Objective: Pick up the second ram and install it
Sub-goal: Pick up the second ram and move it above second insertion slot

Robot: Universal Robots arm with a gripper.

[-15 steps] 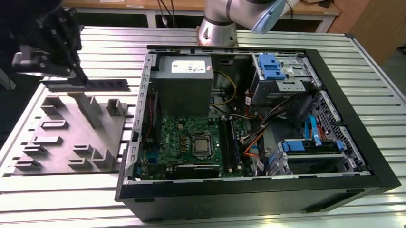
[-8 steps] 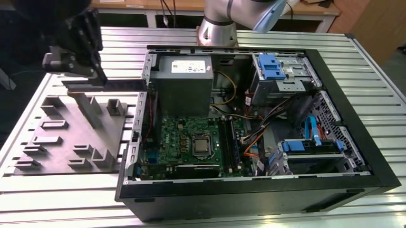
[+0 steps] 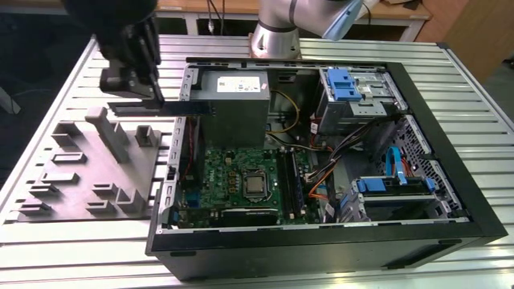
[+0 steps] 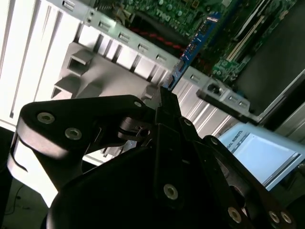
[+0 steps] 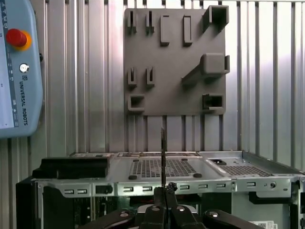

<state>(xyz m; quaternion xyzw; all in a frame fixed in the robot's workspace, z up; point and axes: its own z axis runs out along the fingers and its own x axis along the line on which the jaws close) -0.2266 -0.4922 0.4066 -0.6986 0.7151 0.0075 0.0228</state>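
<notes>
Holding the second ram (image 3: 189,109) clamped between its fingertips, the gripper (image 3: 153,96) hangs above the open computer case's (image 3: 321,247) side wall, at about ten o'clock from the processor (image 3: 255,183) in the exterior view. The grey parts fixture (image 3: 88,168) lies on the table at about seven o'clock from the gripper. The first wrist view shows the stick edge-on, the second shows its face, straight out from the closed fingers.

The stick lies along the nine-to-three line, while the memory slots (image 3: 293,180), just at three o'clock of the processor, run twelve to six. It probably needs a quarter turn before it can meet a slot. Doing this well seems to call for keeping the board square in the grip, its contact edge downward and clear of the power supply (image 3: 233,90) and cables.
</notes>
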